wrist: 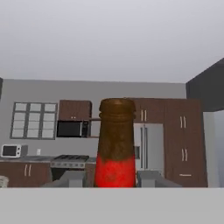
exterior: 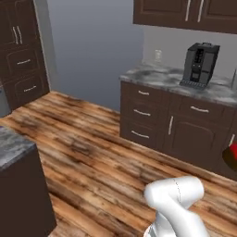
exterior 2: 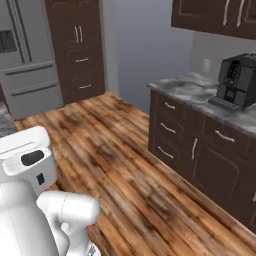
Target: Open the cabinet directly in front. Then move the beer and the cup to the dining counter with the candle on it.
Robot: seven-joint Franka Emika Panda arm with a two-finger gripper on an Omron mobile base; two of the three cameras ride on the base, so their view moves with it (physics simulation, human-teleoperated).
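In the hand view the beer (wrist: 115, 144), a brown glass bottle with a red label, stands upright between my fingertips (wrist: 72, 178). My gripper (wrist: 111, 179) is shut on its lower body. The bottle's neck rises up the middle of that view and hides part of the kitchen behind it. My white arm (exterior: 178, 203) shows low in both base views (exterior 2: 60, 215), over the wooden floor. The cup and the candle are out of view. A corner of a grey marbled top (exterior: 11, 146) on a dark base shows at the left; I cannot tell whether it is the dining counter.
A marbled worktop (exterior: 157, 74) on dark low cabinets carries a black coffee machine (exterior: 200, 65), with closed wall cabinets (exterior: 185, 11) above. A steel fridge (exterior 2: 27, 55) and tall dark cabinets (exterior 2: 77, 47) stand at the back. Something red (exterior: 233, 150) sits at the right edge.
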